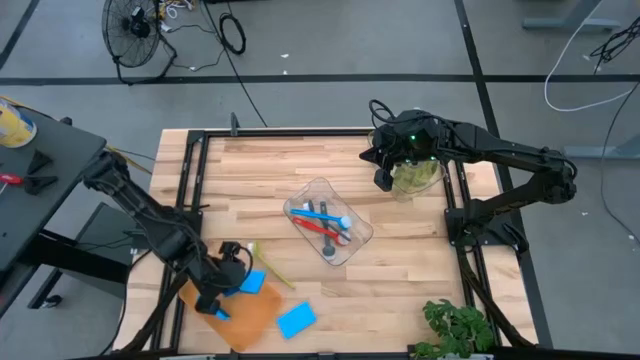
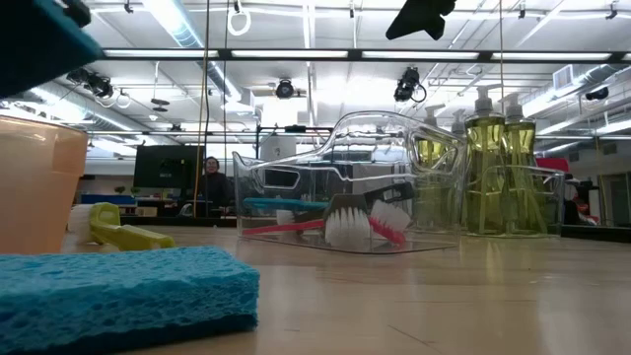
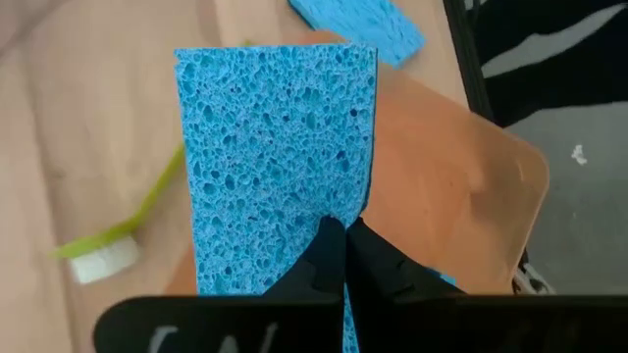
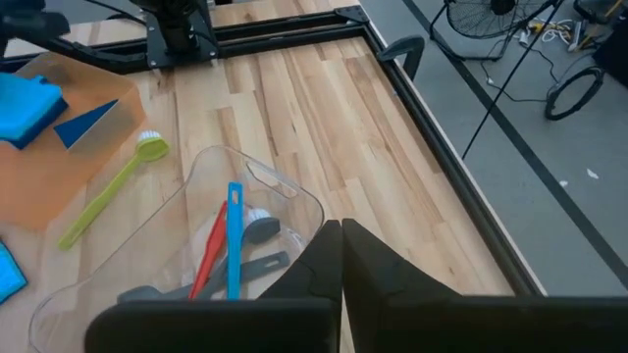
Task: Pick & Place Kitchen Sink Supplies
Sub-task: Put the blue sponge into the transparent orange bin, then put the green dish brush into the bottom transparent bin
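The blue sponge (image 3: 277,162) is pinched at one edge between my left gripper (image 3: 343,257), fingers shut on it, so that its broad face stands up ahead of the wrist over the deep orange tub (image 3: 446,176). I judge the edge grip was chosen because a flat sponge offers no other purchase, and because it keeps the slab clear of the tub as it is carried.

A second blue sponge (image 1: 296,319) lies on the wood just beyond the orange tub's corner, apart from my fingers. The yellow-green brush (image 3: 118,235) lies on the table beside the orange tub, to one side of the held sponge, bristle head nearest me; it is loose and not yet sorted.

Further off, toward the table's middle, the clear tub (image 1: 328,222) holds the blue, red and grey brushes together, evidently grouped by kind.

My right gripper (image 4: 340,257) hangs closed and empty above the table near that tub, waiting. Close by its arm, the soap bottles (image 2: 501,163) stand upright in a second clear tub (image 2: 527,202).
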`<state>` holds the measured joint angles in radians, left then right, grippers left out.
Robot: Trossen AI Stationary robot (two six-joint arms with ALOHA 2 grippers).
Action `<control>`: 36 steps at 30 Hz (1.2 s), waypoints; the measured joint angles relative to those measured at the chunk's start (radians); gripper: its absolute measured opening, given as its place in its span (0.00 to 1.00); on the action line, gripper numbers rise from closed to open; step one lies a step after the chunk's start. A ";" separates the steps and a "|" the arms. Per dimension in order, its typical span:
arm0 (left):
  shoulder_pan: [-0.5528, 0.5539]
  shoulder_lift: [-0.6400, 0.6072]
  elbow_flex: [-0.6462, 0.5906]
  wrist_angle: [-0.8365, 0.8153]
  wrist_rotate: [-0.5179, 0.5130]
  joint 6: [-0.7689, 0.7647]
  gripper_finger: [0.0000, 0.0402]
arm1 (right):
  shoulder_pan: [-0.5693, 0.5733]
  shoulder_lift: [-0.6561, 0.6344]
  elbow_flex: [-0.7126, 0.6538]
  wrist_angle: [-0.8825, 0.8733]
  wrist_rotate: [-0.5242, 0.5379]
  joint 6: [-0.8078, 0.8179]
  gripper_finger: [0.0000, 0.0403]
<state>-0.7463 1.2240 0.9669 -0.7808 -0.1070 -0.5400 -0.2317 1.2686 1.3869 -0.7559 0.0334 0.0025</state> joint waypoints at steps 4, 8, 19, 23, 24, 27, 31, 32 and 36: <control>-0.034 0.000 -0.066 0.089 0.032 0.001 0.00 | 0.000 0.000 0.000 0.000 0.000 0.000 0.02; -0.062 0.019 -0.099 0.137 0.066 0.026 0.01 | 0.000 0.000 0.000 -0.001 0.000 0.000 0.02; -0.095 0.093 -0.100 0.137 0.139 0.284 0.03 | 0.000 0.000 0.000 -0.002 0.002 -0.010 0.02; -0.095 0.116 -0.100 0.128 0.156 0.262 0.11 | 0.000 0.000 0.000 -0.001 0.002 -0.010 0.02; -0.095 0.121 -0.100 0.127 0.155 0.259 0.14 | 0.000 0.000 0.000 0.000 0.002 -0.010 0.02; -0.095 0.125 -0.099 0.127 0.148 0.258 0.23 | 0.000 0.000 0.000 0.000 0.002 -0.010 0.02; -0.095 0.126 -0.099 0.126 0.132 0.246 0.36 | 0.000 0.000 0.000 0.000 0.002 -0.011 0.02; -0.095 0.126 -0.099 0.126 0.132 0.237 0.39 | 0.000 0.000 0.000 0.000 0.002 -0.011 0.02; -0.093 0.126 -0.077 0.106 0.137 0.230 0.50 | 0.000 0.000 0.000 0.000 0.002 -0.013 0.02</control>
<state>-0.8398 1.3502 0.8904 -0.6745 0.0299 -0.3096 -0.2318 1.2690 1.3869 -0.7563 0.0353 -0.0109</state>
